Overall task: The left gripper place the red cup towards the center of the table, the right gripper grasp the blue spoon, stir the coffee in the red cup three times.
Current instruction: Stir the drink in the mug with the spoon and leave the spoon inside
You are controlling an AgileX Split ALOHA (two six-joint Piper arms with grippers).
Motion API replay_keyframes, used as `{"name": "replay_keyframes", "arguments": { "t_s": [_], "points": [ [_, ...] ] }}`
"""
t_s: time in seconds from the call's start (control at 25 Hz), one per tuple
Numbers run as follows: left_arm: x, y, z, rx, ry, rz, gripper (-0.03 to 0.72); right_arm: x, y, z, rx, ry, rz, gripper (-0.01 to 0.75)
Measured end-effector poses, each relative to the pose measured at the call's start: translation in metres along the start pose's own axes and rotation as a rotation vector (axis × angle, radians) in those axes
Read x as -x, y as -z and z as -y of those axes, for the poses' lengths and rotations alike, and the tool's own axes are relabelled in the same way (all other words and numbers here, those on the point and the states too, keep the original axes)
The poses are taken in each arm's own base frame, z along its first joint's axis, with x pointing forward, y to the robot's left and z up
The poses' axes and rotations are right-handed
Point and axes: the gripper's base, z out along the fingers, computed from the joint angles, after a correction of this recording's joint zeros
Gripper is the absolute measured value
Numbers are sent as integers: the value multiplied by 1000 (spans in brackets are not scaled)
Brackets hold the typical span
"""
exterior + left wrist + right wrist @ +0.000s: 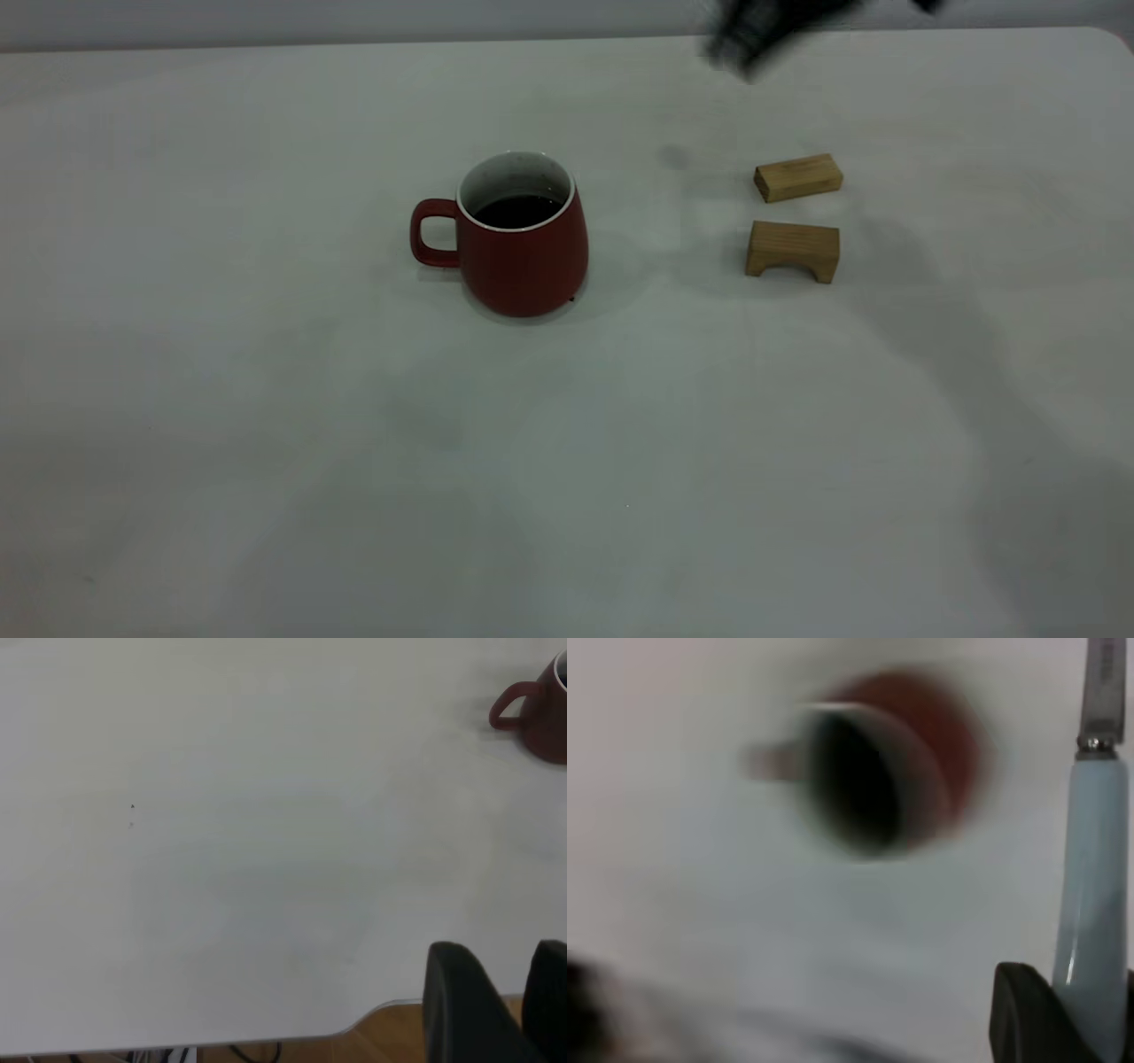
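Observation:
The red cup [518, 252] stands upright near the middle of the table [266, 399], handle to the left, with dark coffee [516, 211] inside. My right gripper [753, 35] is a dark blur high over the far right of the table, well clear of the cup. In its wrist view the right gripper [1090, 992] is shut on the pale handle of the blue spoon [1094, 868], and the cup [877, 762] lies below, blurred. My left gripper [509, 983] hangs over the table's near corner, far from the cup [540, 713], fingers close together and holding nothing.
Two tan wooden blocks lie right of the cup: a flat one [798, 177] and an arched one [793, 250]. The table's rounded corner [354, 1028] with wooden floor beyond shows by the left gripper.

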Motion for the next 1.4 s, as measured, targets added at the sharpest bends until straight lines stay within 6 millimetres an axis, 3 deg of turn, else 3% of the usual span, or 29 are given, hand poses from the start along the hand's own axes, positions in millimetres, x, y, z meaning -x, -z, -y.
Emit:
{"name": "replay_keyframes", "arguments": {
  "t_s": [0.2, 0.32, 0.6, 0.92, 1.4],
  "points": [
    [0, 0, 0, 0, 0, 0, 243, -7, -7, -50, 355, -269, -15, 149],
    [0, 0, 0, 0, 0, 0, 243, -11, -13, -73, 501, -515, -61, 149],
    [0, 0, 0, 0, 0, 0, 243, -22, -44, -96, 607, -1139, -262, 149],
    [0, 0, 0, 0, 0, 0, 243, -15, -58, -86, 589, -1457, -271, 149],
    [0, 0, 0, 0, 0, 0, 243, -10, -128, -24, 464, -1705, -270, 149]
  ]
}}
